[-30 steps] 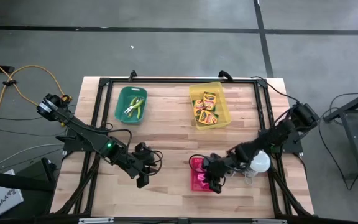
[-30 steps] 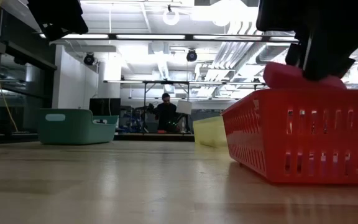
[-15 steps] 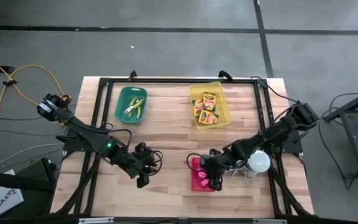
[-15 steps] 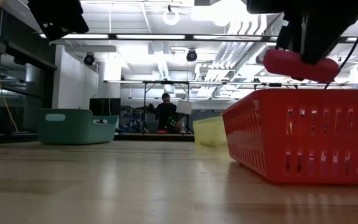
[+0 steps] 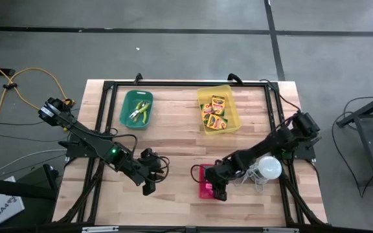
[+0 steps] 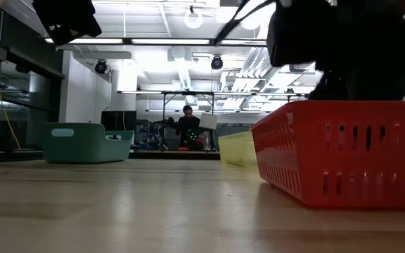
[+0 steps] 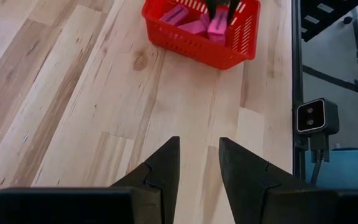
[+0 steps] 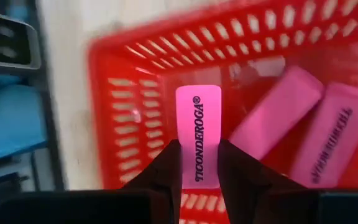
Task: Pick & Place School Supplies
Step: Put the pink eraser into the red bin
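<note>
The right gripper is clamped on a pink eraser and holds it inside the red basket near the front edge of the table, with two more erasers lying side by side on the basket floor. The left gripper hangs over bare wood well to the left of the basket, its fingers slightly apart and holding nothing. Crayon boxes lie in the yellow bin at the back, beside a green bin
</note>
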Motion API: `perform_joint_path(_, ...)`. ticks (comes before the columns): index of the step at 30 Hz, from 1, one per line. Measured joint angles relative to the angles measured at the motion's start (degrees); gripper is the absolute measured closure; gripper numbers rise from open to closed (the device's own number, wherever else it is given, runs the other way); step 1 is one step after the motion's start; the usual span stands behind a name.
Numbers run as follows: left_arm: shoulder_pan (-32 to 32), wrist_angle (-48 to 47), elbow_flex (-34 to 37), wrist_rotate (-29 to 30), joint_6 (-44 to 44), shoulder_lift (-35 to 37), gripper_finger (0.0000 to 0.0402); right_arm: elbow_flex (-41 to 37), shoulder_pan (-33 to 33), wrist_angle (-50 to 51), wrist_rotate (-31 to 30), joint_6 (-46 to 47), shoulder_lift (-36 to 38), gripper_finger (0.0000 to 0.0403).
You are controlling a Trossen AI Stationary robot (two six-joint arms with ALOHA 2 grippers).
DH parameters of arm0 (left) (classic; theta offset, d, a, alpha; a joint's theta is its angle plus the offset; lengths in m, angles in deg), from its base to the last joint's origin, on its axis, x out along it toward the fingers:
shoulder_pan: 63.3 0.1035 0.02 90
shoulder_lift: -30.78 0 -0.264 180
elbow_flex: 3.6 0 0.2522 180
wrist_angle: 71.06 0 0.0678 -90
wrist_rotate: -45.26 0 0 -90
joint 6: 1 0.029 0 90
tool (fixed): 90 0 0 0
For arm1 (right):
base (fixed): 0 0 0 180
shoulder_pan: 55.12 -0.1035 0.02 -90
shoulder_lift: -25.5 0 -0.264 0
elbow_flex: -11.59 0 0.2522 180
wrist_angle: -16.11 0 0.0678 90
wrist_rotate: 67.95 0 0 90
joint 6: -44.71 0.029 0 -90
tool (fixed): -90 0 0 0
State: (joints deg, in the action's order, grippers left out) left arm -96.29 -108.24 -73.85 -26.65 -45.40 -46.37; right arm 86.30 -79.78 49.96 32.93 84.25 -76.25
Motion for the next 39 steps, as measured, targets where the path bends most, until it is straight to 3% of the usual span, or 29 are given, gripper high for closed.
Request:
perform_joint_path(15,0.0,0.39,0.02,-0.04,-0.2,0.0,0.0293,0.31,0.08,-0.81,-0.24,-1.36,-1.64,0.0328)
perform_joint_path(25,0.0,0.35,0.02,-0.17,-0.17,0.0,0.0293,0.31,0.08,-1.53,-0.42,-1.26,-1.64,0.0294)
perform_joint_path(39,-0.02,0.35,0.02,-0.17,-0.15,0.0,0.0293,0.3,0.48,-1.53,0.42,-0.82,-1.64,0.0302)
